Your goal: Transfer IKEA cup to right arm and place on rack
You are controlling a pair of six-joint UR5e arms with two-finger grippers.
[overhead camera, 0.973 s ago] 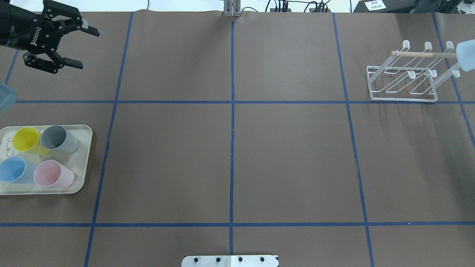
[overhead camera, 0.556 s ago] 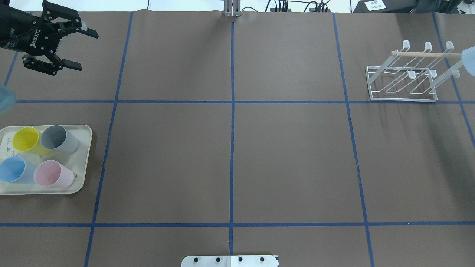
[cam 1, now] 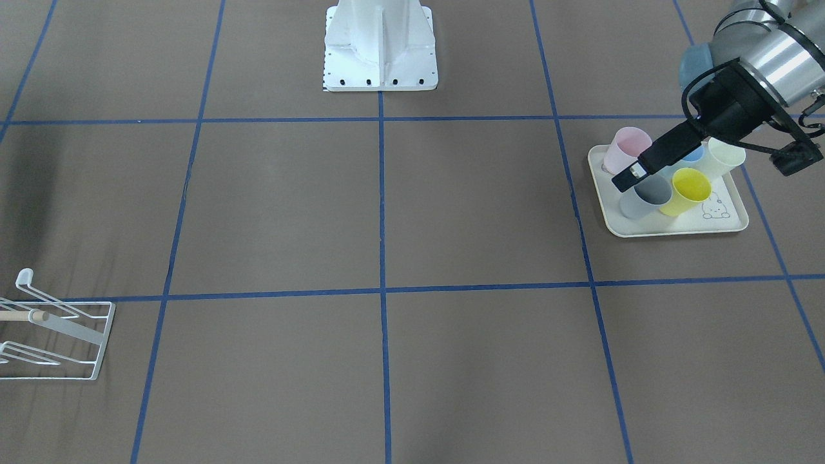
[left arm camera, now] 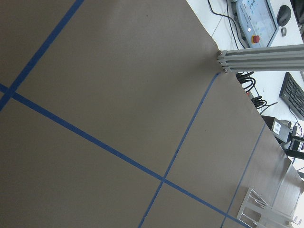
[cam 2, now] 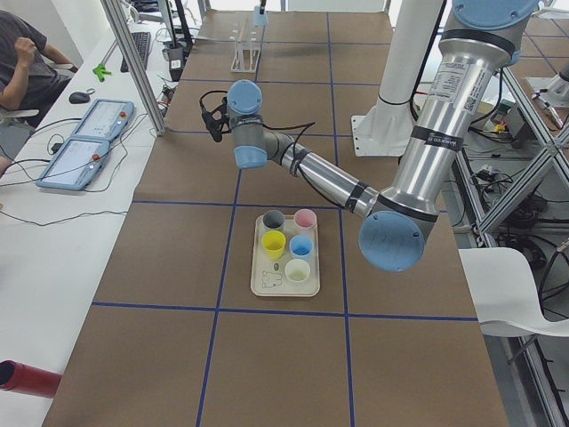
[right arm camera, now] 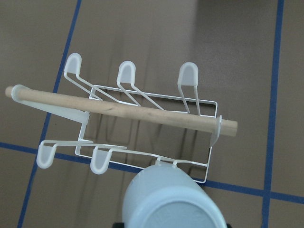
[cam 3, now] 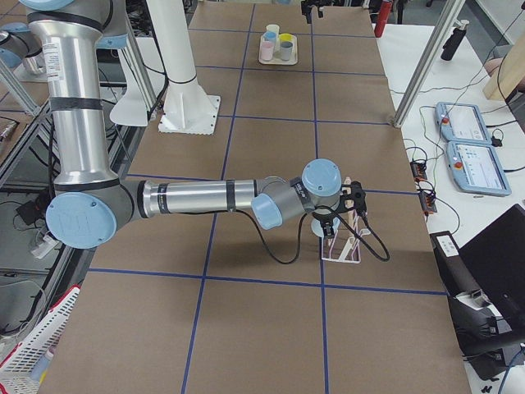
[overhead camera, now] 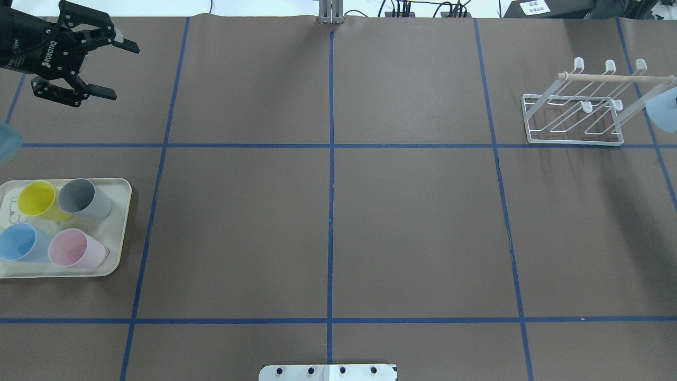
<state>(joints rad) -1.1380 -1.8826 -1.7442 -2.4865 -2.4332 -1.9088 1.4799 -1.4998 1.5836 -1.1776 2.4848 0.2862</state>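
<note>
My left arm (cam 2: 320, 173) reaches out from its elbow, over the tray (overhead camera: 119, 211), to the far left corner of the tabletop (overhead camera: 412, 222). The forearm runs near level. The wrist is turned so the left jaws slant downward, off the surface, pointing along the far edge toward the right end. Those jaws stand wide apart with nothing between the fingers (overhead camera: 127, 47). White lettering (overhead camera: 46, 55) on their black body reads ROBOTIQ.

My right arm (cam 3: 197, 197) lies low and almost level, stretched toward the far right corner, with its wrist bent down over the rack (overhead camera: 574, 142). A black cable (cam 3: 279, 246) loops below the forearm. The right jaws are clamped on the pale-blue cup (right arm camera: 173, 199), and only slivers of black show on either side of it. The cup's base faces my wrist camera. It hangs at the right end of the rack's nearer row, in line with two capped prongs (right arm camera: 99, 161) and on the near side of the wooden dowel (right arm camera: 128, 108). Whether it touches the wire I cannot tell. Raised marks on its base are too blurred to read.

The tray sits at the left edge, holding a yellow cup (overhead camera: 36, 200), a grey cup (overhead camera: 79, 196), a blue cup (overhead camera: 18, 242), a pink cup (overhead camera: 71, 248) and a cream cup (cam 1: 727, 158), all mouth up. A small line-drawn animal (cam 1: 712, 209) marks the tray. A white label (overhead camera: 534, 6) beyond the far edge is too small to read.
</note>
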